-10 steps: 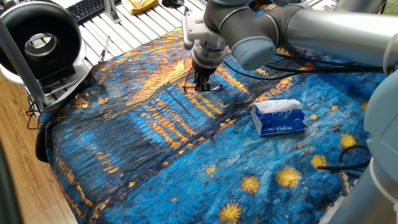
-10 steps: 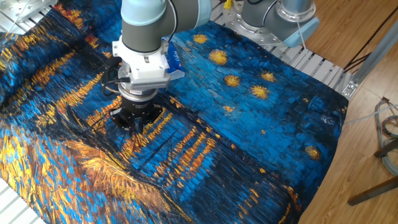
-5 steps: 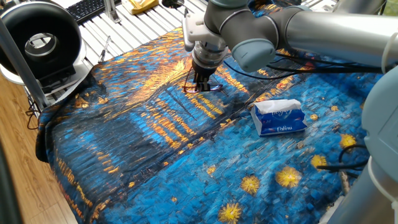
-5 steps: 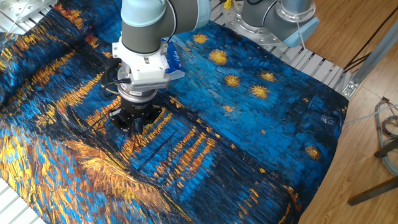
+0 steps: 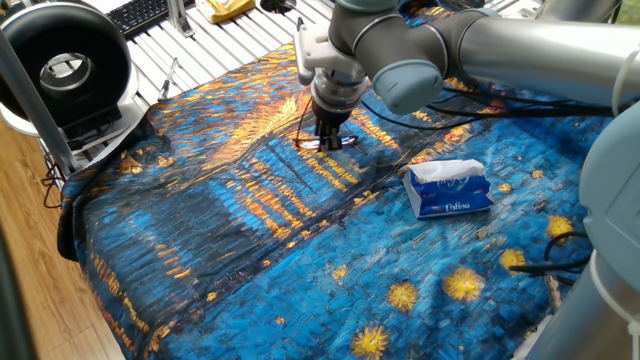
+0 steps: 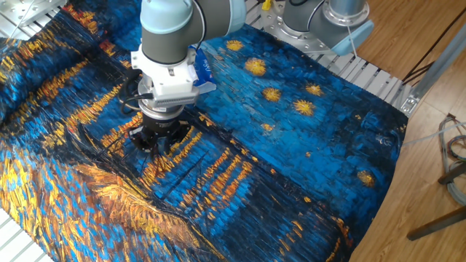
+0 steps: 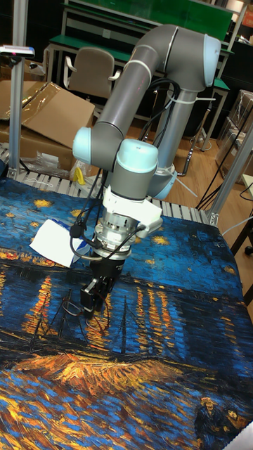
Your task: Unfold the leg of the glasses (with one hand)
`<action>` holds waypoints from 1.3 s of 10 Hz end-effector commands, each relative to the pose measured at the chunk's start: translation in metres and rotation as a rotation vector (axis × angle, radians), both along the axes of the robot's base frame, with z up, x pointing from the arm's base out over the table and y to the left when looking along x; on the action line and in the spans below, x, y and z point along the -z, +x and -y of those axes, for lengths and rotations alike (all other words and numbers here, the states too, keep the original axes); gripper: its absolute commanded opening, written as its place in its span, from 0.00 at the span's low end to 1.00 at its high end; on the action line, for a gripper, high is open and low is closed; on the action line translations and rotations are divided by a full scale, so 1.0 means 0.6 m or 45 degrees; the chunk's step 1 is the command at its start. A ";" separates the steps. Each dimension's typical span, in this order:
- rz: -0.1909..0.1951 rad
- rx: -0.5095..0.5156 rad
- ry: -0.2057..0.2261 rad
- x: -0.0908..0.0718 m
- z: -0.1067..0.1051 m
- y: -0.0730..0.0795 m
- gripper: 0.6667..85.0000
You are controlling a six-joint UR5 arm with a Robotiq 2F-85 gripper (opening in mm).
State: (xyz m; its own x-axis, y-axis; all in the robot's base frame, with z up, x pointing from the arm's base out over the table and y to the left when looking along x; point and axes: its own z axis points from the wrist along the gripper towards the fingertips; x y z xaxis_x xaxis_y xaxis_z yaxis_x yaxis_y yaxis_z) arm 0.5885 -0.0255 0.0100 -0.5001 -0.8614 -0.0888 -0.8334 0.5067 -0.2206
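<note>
1. On the painted cloth [image 5: 250,260], toward its 12 o'clock edge, your hand [image 5: 328,135] is down at the glasses [image 5: 326,143].
2. The fingers look nearly together, seemingly pinching one leg; you cannot tell for certain.
3. The swing-out step is in hand.
4. Next, arc the leg outward gently; the tissue pack [image 5: 449,188] lies at 4 o'clock.

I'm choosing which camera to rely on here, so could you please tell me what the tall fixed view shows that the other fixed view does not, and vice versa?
Only the tall fixed view shows the chair and green workbench behind the table, and the arm's base. Only the other fixed view shows the keyboard and the cloth's far corner. Both show the gripper pointing down at the painted cloth, the tissue pack near it, and thin dark lines by its fingers, probably the glasses.
</note>
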 end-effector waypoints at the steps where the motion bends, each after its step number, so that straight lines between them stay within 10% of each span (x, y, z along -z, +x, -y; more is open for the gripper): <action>1: -0.012 0.022 0.025 0.002 -0.001 -0.005 0.44; 9: 0.000 0.081 0.083 0.001 -0.016 -0.002 0.34; 13: 0.048 0.092 0.061 -0.006 -0.008 0.015 0.12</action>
